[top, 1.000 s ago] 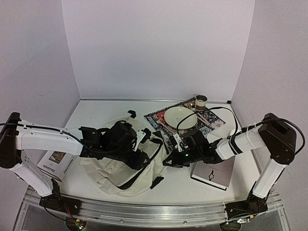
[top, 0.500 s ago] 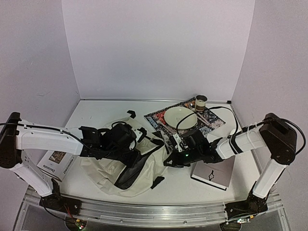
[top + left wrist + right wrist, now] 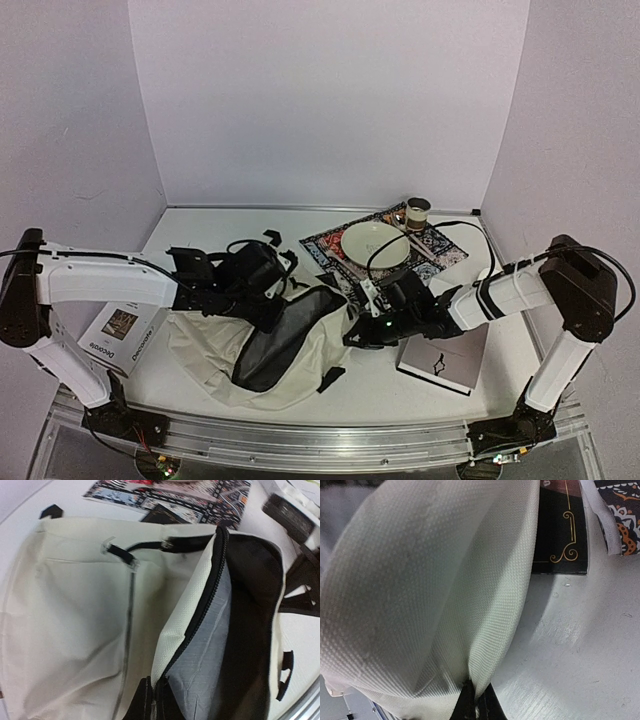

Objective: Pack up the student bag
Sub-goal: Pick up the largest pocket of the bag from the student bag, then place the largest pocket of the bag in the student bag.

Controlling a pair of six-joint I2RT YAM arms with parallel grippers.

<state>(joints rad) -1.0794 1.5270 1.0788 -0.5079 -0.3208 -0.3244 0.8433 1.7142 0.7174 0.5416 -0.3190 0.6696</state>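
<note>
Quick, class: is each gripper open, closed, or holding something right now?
Left gripper: closed, pinching the student bag at its black zipper edge.
Right gripper: closed on a fold of the student bag's cream fabric.

student bag (image 3: pixel 215 345) | cream fabric, black zipper | unzipped, lying flat on table

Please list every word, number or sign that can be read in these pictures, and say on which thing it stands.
"Deco…" on the white box; the rest is blurred.
Grey book: a small dark mark, unreadable.
Dark flat item: gold scroll ornament, no words.
</note>
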